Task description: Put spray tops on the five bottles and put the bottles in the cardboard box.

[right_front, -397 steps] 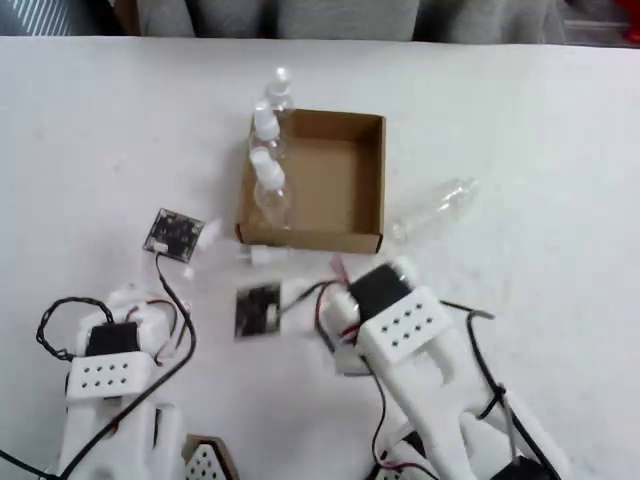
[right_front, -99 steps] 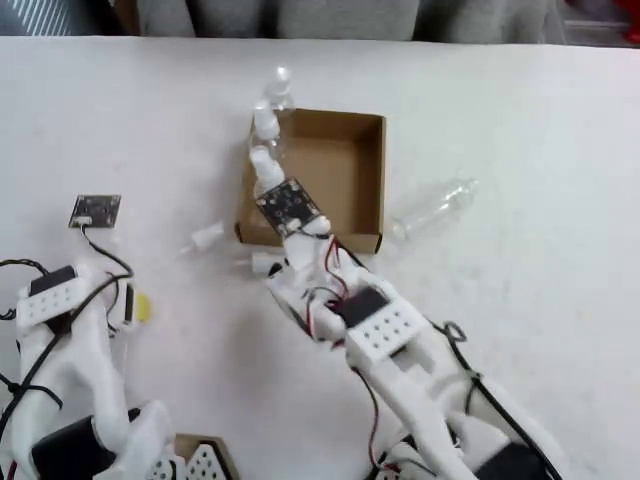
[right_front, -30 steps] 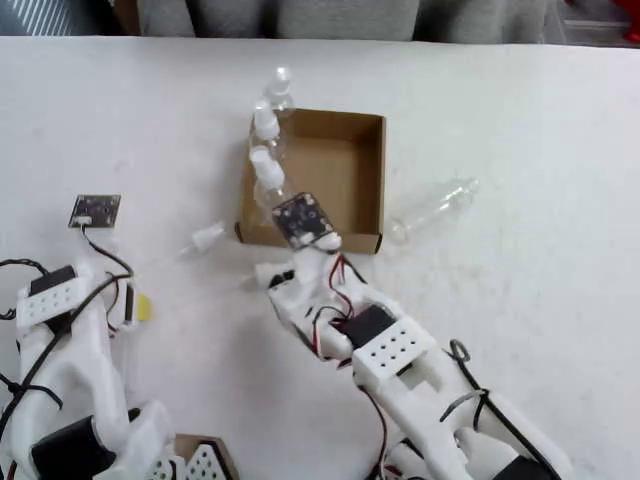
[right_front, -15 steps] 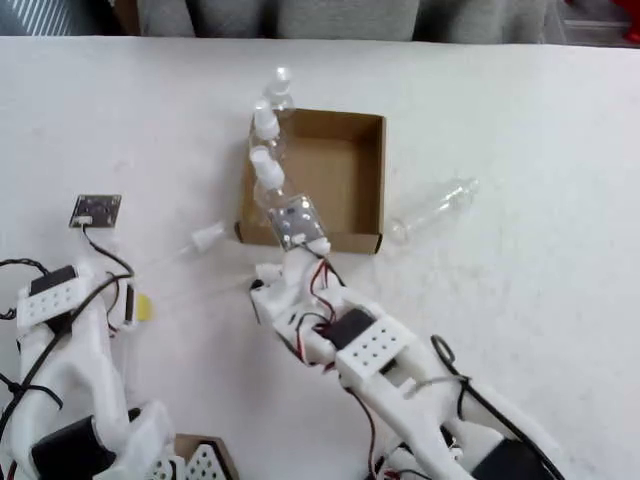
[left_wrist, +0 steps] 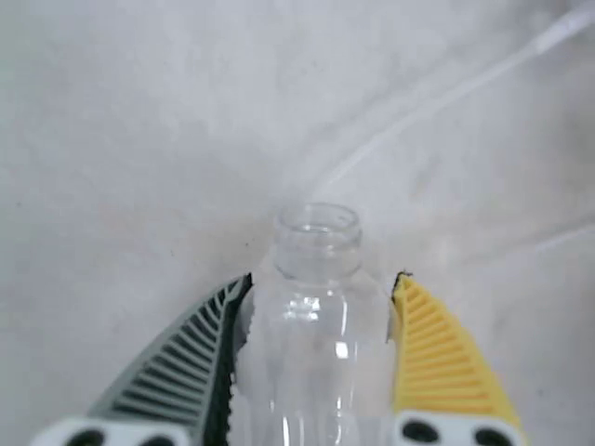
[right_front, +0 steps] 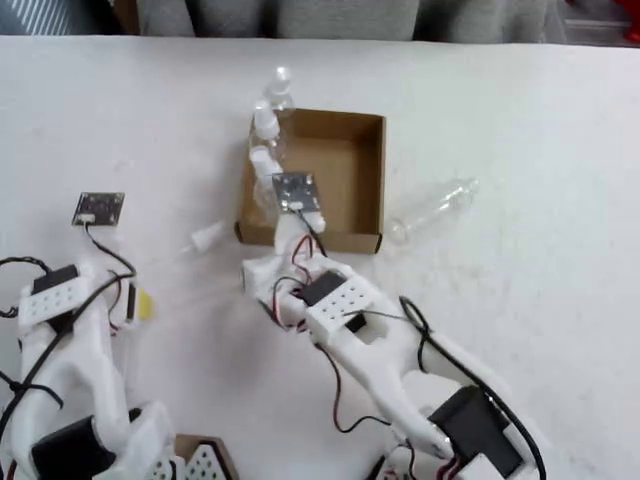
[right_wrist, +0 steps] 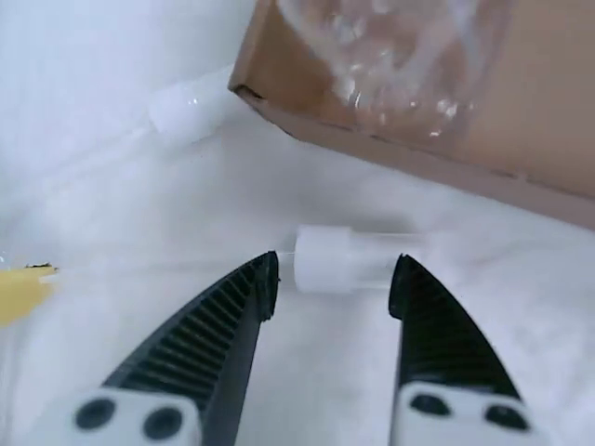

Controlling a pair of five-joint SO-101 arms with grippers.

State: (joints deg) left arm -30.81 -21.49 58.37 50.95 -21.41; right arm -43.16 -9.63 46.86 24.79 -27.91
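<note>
While the right tool hangs with its jaws wide over a loose spray top lying on the tabletop just off the near wall of the cardboard box, nothing is gripped on that side yet. The top sits between the two open jaws, apart from both. A second spray top lies just off the box's near-left corner, its thin dip tube trailing away from the box. Well off from that same corner, the left tool is closed around the shoulder of an uncapped bottle, neck open and pointing away from the wrist. Three capped bottles line the box's left wall, though I cannot tell whether all are fully inside it. One more bare bottle lies on its side just off the box's right wall.

The risk I judge most likely is a poor pinch: the top is small, round and smooth, so jaws closing off-centre could squirt it against the box wall or roll it aside. Its dip tube is thin and hard to see — it could be bent or caught under a jaw. Later, threading that tube into the held neck calls for close alignment, and the thin bottle may twist or buckle in the left tool's grip.
</note>
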